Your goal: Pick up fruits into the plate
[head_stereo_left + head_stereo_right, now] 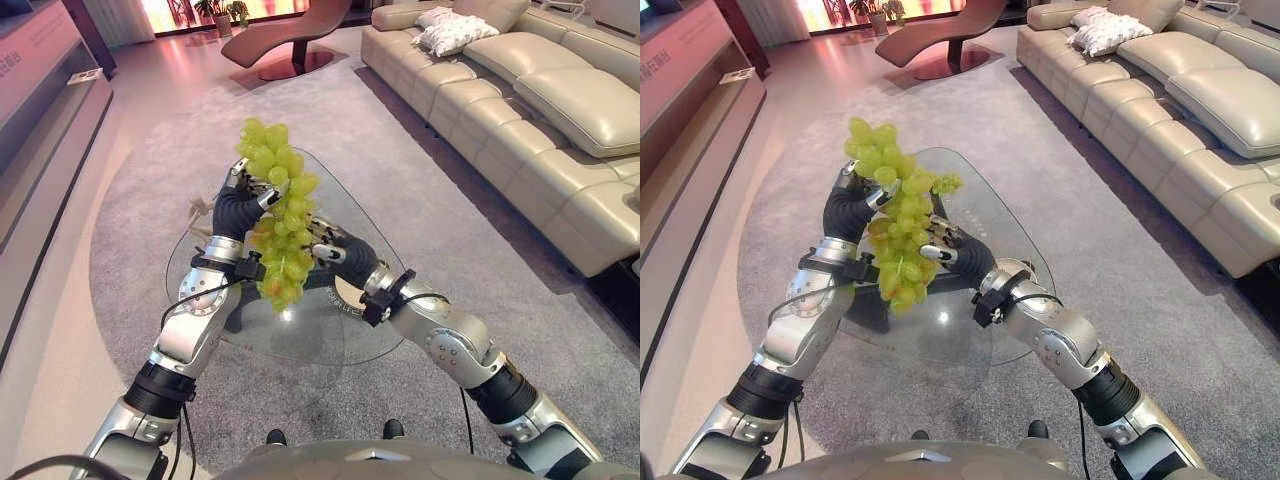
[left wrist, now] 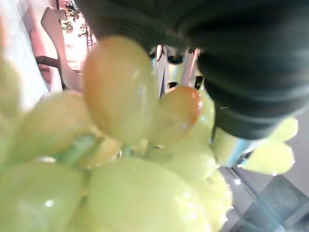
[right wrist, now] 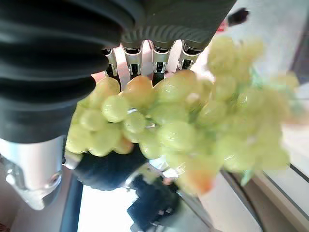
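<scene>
- Grapes (image 2: 145, 193) sit closest, a big green bunch up against both wrist cameras.
- Left hand (image 1: 240, 208) curls round the bunch near the middle of the frame, above the glass surface (image 1: 350, 215).
- Right hand (image 1: 345, 255) touches the bunch from the other side; I cannot tell if its fingers grip.
- A plate (image 1: 350, 295) seems to peek out under the right wrist, and I cannot see anything in it.
- Best to lower the bunch slowly, so no grapes fall off.
</scene>
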Controlling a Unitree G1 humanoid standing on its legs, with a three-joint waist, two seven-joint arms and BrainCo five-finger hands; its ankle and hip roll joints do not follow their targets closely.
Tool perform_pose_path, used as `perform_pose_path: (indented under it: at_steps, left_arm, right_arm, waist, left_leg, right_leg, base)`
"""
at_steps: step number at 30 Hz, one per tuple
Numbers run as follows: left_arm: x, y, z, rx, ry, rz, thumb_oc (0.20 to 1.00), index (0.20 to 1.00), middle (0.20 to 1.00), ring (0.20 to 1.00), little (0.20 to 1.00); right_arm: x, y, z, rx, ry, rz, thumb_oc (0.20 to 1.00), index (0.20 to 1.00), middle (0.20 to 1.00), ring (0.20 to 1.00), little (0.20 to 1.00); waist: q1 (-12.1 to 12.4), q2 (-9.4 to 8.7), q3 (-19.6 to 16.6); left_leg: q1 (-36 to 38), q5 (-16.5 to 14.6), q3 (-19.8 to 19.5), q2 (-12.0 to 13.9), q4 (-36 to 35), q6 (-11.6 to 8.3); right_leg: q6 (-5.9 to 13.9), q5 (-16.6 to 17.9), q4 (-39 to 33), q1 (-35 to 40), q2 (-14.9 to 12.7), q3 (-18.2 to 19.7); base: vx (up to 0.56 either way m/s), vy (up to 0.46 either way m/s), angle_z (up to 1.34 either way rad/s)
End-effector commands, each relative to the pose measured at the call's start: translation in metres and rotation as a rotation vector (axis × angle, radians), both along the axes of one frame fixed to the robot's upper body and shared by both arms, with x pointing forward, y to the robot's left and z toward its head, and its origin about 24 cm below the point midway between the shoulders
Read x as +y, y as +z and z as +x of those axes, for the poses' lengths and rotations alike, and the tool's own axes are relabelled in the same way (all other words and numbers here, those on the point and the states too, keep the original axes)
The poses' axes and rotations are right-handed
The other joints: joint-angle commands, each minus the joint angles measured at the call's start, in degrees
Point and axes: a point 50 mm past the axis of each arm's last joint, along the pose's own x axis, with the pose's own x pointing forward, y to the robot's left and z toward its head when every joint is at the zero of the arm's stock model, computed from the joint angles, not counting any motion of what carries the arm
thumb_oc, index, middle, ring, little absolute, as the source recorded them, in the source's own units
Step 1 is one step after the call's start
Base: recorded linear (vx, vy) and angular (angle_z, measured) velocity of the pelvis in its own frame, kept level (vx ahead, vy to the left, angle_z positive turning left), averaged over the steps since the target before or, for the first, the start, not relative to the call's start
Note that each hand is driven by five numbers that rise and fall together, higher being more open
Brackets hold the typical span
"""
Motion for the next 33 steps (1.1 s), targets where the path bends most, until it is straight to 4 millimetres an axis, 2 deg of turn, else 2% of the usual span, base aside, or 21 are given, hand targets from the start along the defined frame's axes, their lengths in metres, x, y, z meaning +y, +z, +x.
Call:
perform_pose_path:
  at_steps: [1,9,16,26,33]
  left_arm:
    - [-0.013,0.067,0.000,-0.327,-0.077,0.032,0.200,0.200,0.200,0.200,0.200]
    - [-0.034,0.066,0.000,-0.284,-0.176,-0.001,0.200,0.200,0.200,0.200,0.200]
    - [-0.047,0.054,0.001,-0.202,-0.205,-0.051,0.200,0.200,0.200,0.200,0.200]
    - [-0.058,0.038,0.003,-0.133,-0.222,0.038,0.200,0.200,0.200,0.200,0.200]
    - [-0.067,0.014,0.006,-0.018,-0.289,0.069,0.200,0.200,0.200,0.200,0.200]
  right_arm:
    - [0.019,0.024,-0.007,-0.057,0.107,0.126,1.000,1.000,1.000,1.000,1.000]
    - [0.034,0.027,-0.010,-0.055,0.134,0.144,1.000,1.000,1.000,1.000,1.000]
    - [0.041,0.032,-0.009,-0.038,0.127,0.192,1.000,1.000,1.000,1.000,1.000]
    - [0.065,0.033,-0.030,0.092,0.348,0.271,1.000,1.000,1.000,1.000,1.000]
    - [0.079,0.037,-0.043,0.175,0.478,0.379,1.000,1.000,1.000,1.000,1.000]
  waist:
    - [0.18,-2.90,0.22]
    - [0.09,-2.99,0.52]
    - [0.09,-3.13,0.61]
    - [0.96,-3.30,0.99]
    - [1.74,-3.55,0.77]
  left_leg:
    - [1.68,-8.42,0.13,-0.51,1.97,-0.09]
    - [1.85,-8.51,0.17,-0.63,2.00,0.17]
    - [2.02,-8.79,0.45,-0.76,2.08,0.45]
    - [2.14,-8.95,0.44,-0.92,2.36,0.80]
    - [2.19,-9.00,0.53,-0.87,2.62,0.86]
  right_leg:
    - [1.30,-8.17,3.11,4.01,-2.37,-0.78]
    - [1.27,-8.05,3.10,3.98,-2.30,-0.44]
    - [1.37,-7.90,3.00,3.93,-2.24,-0.09]
    - [1.32,-7.77,3.03,4.08,-2.23,-0.26]
    - [1.35,-7.54,3.01,4.15,-2.43,-0.63]
  base:
    - [0.00,0.000,0.00]
    - [0.00,0.000,0.00]
    - [0.00,0.000,0.00]
    - [0.00,0.000,0.00]
    - [0.00,0.000,0.00]
